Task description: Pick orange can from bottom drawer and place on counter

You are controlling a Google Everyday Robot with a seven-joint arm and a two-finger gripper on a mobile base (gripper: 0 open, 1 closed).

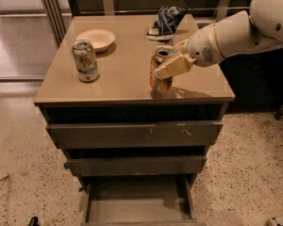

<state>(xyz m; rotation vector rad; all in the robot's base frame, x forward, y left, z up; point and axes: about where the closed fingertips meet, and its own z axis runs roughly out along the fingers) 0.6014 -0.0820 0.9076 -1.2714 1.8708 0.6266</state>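
The orange can (159, 69) has an orange-brown body and a silver top. My gripper (169, 66) is shut on it, with a tan finger (173, 67) across its side. The can stands upright on or just above the counter (122, 74), near its front right part. The white arm reaches in from the upper right. The bottom drawer (137, 202) is pulled open below, its grey floor bare.
A pale green-and-white can (85, 60) stands at the counter's left. A cream bowl (95, 37) sits behind it. A dark crumpled bag (166, 20) lies at the back right. The two upper drawers (134, 134) are closed. Speckled floor surrounds the cabinet.
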